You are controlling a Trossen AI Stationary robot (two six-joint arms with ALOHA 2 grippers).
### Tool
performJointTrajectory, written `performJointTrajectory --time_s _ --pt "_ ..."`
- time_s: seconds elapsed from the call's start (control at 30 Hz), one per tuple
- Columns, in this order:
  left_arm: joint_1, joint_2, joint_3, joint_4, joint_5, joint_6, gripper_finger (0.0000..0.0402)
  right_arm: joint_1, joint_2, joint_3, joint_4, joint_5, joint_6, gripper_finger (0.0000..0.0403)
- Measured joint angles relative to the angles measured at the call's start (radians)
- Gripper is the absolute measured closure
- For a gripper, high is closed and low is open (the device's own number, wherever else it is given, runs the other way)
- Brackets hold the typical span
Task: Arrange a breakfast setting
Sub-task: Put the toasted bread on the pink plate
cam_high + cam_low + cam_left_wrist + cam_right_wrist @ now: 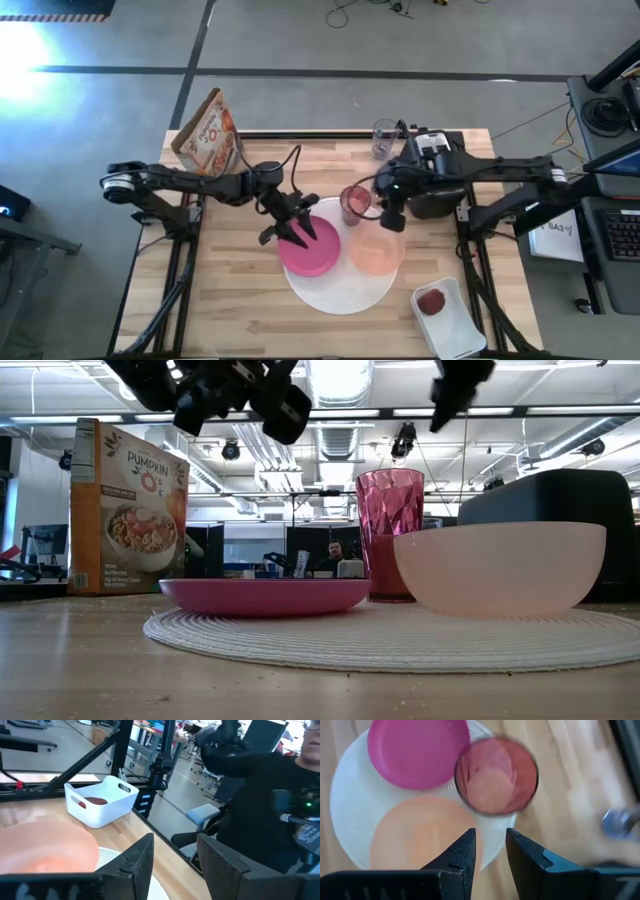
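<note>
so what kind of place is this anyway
Most likely a robotics lab in an open-plan office: a wooden table on a bare concrete floor, cables trailing behind it, and desks with a seated person under ceiling strip lights.

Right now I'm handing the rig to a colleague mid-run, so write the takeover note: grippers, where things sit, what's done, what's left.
Left gripper: mostly closed, empty, above the magenta plate.
Right gripper: mostly closed, empty, above the peach bowl.
Done: plate and bowl sit on the white placemat; pink tumbler stands at its far edge.
Left: cereal box stands at the table's far left corner; red fruit lies in the white tray, near right. No bagel in view.
</note>
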Motion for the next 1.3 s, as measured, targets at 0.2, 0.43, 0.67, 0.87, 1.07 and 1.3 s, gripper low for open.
performJointTrajectory --time_s 0.2,0.43,0.67,0.87,1.07,1.3 --pt "0.013 -0.009 0.000 0.000 0.002 0.019 0.0271 0.052 -0.132 -0.235 0.078 -0.018 0.304 0.0312" --pt "0.025 -0.024 0.000 0.056 -0.003 0.050 0.0271 0.181 -0.229 -0.394 0.148 -0.085 0.489 0.0311" --pt "0.042 -0.042 0.000 0.022 -0.005 0.106 0.0271 0.301 -0.311 -0.492 0.216 0.077 0.512 0.0323" --pt "0.062 -0.113 0.000 -0.099 -0.013 0.169 0.0271 0.341 -0.399 -0.613 0.334 0.190 0.510 0.0324" --pt "0.064 -0.270 0.000 -0.294 -0.136 0.286 0.0271 0.342 -0.480 -0.767 0.575 0.211 0.446 0.0328" --pt "0.040 -0.434 0.000 -0.544 -0.357 0.274 0.0271 0.342 -0.522 -0.934 0.931 0.087 0.333 0.0329"
